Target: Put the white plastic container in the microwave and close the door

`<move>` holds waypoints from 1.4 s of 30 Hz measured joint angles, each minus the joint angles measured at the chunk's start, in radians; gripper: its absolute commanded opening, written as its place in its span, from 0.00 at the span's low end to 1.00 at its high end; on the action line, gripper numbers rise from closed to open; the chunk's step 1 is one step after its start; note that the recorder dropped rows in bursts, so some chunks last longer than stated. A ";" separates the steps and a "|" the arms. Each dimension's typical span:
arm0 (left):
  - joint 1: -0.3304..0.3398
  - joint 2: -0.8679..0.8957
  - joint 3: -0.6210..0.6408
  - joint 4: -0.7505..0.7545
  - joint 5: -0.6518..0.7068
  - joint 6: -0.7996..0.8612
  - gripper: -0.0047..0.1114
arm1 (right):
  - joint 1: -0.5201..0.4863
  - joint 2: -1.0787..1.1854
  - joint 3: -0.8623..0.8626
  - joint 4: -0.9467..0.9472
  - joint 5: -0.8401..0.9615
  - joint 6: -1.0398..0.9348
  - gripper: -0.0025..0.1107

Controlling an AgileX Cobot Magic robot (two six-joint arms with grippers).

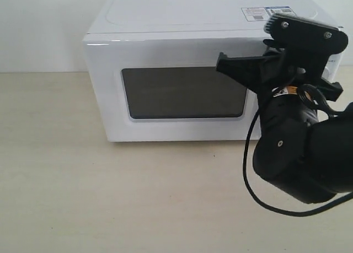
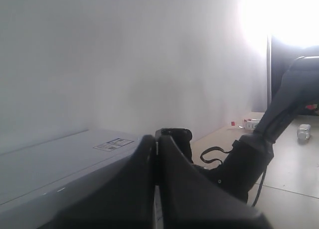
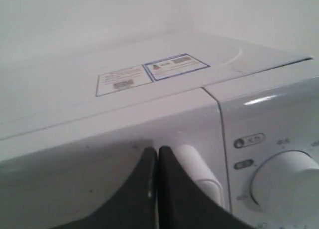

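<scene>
Right now your microwave (image 1: 182,16) stands on the desk (image 1: 110,198) before a pale wall. The door (image 1: 107,98) sits flush with the front edge, and its dark window (image 1: 182,93) hides whatever is inside. Your right hand (image 3: 157,151) has its fingers pressed together on nothing, tips at the door's upper edge just beside the white handle (image 3: 199,174), with a dial (image 3: 284,184) beyond. Your left hand (image 2: 157,139) is likewise pinched together and empty, well above the microwave's top. Bare desk stretches in front and to the left. Two stickers (image 3: 149,74) lie on top, their print too small to read.
</scene>
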 measured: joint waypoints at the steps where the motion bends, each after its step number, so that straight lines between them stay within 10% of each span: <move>1: 0.000 0.000 0.000 0.000 0.000 0.000 0.07 | 0.009 -0.006 0.005 0.017 -0.005 -0.029 0.02; 42: 0.069 -0.075 0.002 0.011 0.023 -0.002 0.07 | 0.159 -0.256 0.252 0.222 -0.020 -0.264 0.02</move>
